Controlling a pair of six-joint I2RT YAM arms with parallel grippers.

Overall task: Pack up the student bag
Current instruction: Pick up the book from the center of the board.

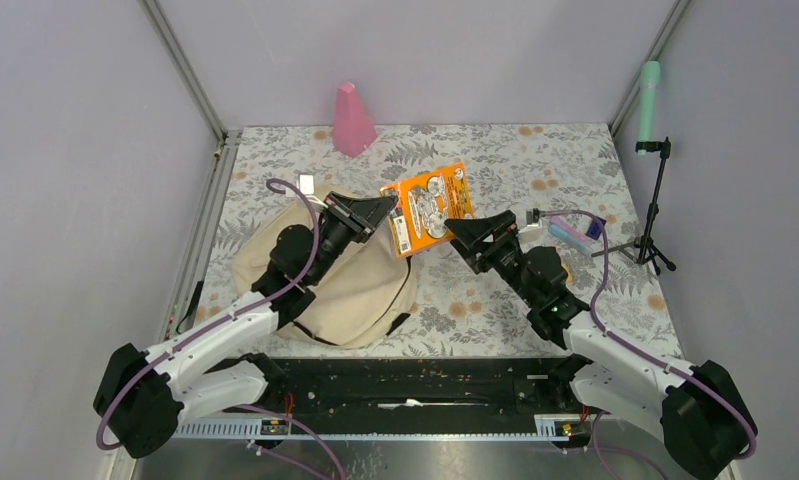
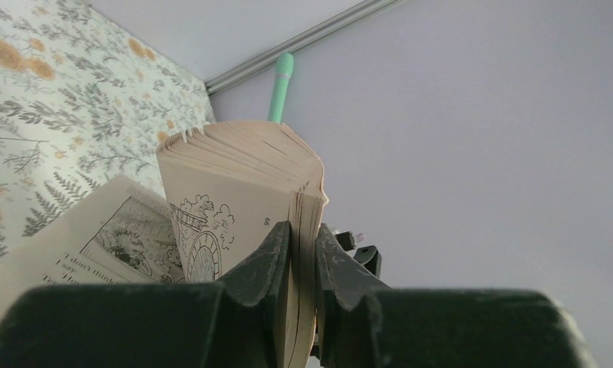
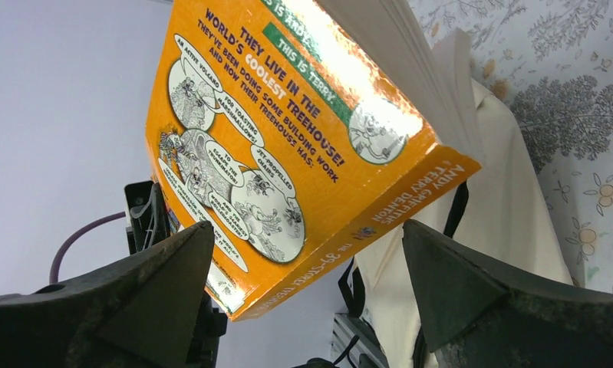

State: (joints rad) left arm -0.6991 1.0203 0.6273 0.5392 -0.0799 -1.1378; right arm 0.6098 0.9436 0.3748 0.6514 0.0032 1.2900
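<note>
Overhead: one student bag (image 1: pixel 360 285) slumps on the floral desk (image 1: pixel 535 160), left of centre in the frame, partly under the left arm. It's a rounded beige heap with a black strap at its lower right; its long axis and facing, I cannot tell. One orange book (image 1: pixel 430 208) is held up just off its upper right. The left wrist view shows what the top hides: the left fingers (image 2: pixel 268 261) pinched narrow on a wad of pages, the rest fanning upward. Right wrist view: the right fingers (image 3: pixel 456 284) are spread wide, gripping nothing, with the book's back cover filling the gap. One pink cone (image 1: pixel 353 120), one green wand (image 1: pixel 650 95).
</note>
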